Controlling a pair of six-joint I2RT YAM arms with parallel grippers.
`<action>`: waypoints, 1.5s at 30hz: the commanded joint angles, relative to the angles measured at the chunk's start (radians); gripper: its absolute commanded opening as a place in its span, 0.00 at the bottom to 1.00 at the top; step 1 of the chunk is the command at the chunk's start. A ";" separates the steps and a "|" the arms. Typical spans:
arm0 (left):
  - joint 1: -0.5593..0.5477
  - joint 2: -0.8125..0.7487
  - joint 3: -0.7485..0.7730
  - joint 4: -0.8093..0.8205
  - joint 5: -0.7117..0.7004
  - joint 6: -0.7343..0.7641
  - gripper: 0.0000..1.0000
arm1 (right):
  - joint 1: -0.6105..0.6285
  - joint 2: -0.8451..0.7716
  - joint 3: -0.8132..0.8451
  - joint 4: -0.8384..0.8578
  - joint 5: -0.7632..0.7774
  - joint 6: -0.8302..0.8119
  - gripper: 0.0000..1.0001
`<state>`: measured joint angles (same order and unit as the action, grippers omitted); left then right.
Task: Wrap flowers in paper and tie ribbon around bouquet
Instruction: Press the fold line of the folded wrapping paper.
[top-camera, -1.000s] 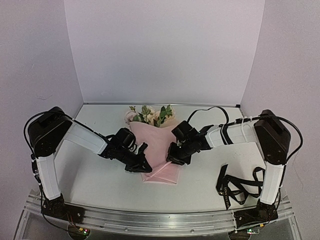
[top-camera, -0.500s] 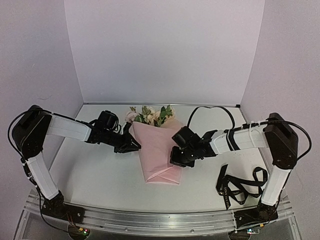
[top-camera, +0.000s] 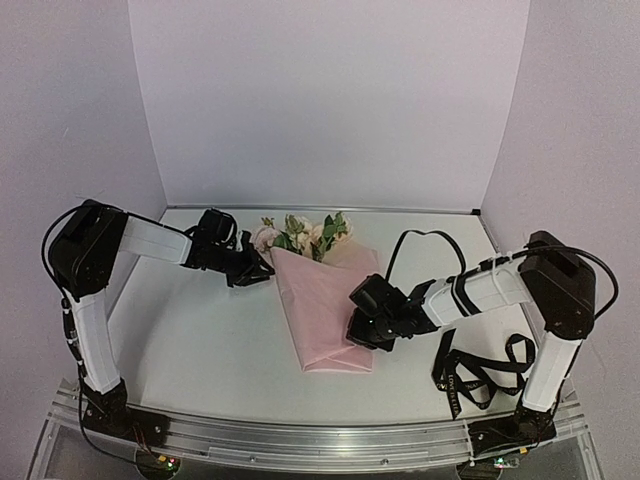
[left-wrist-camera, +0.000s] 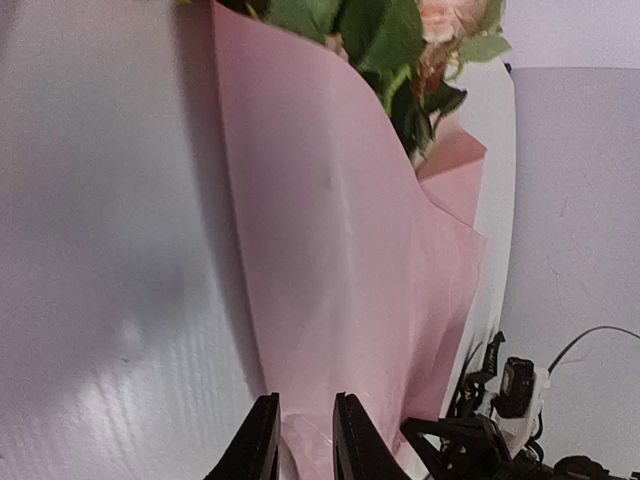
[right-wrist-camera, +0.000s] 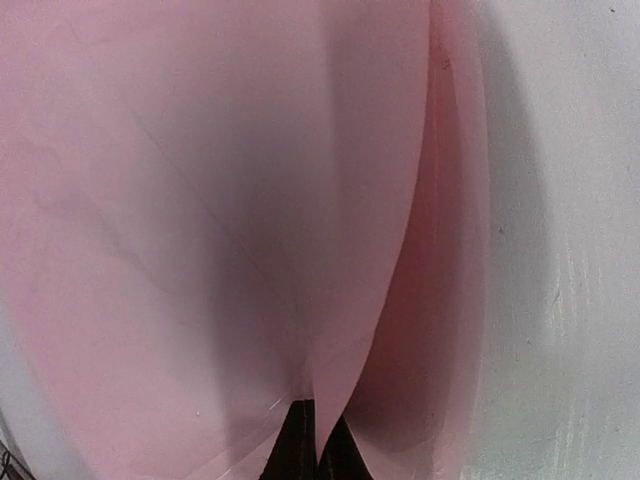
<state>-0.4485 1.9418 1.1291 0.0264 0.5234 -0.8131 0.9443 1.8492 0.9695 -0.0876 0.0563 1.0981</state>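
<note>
- While the bouquet (top-camera: 322, 300) lies on the surface (top-camera: 200, 340) between both arms, its flowers (top-camera: 300, 235) point to the far wall.
- At its right edge the right hand (top-camera: 358, 335) is closed, pinching the paper (right-wrist-camera: 200, 200).
- Near the flowers the left hand (top-camera: 262, 270) is only narrowly apart, holding nothing.

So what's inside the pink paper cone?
Pink and cream flowers with green leaves poke out at the far end of the paper. Their stems lie covered by its folds and cannot be seen.

bright, soft, even light with faint shadows; wrist views slightly blurred, a dim shadow across the paper (right-wrist-camera: 150, 150).
</note>
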 joint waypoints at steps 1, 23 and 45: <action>0.068 0.018 0.087 -0.004 -0.092 -0.006 0.27 | 0.008 0.032 -0.020 0.037 -0.004 0.035 0.00; 0.097 0.422 0.704 -0.223 -0.184 0.133 0.61 | 0.015 0.132 0.036 0.042 -0.079 0.010 0.00; 0.035 0.349 0.648 -0.129 -0.212 0.328 0.50 | 0.016 0.173 0.096 -0.050 -0.070 -0.057 0.00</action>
<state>-0.4152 2.3908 1.8476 -0.1291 0.3657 -0.5274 0.9505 1.9659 1.0715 0.0268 -0.0196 1.0725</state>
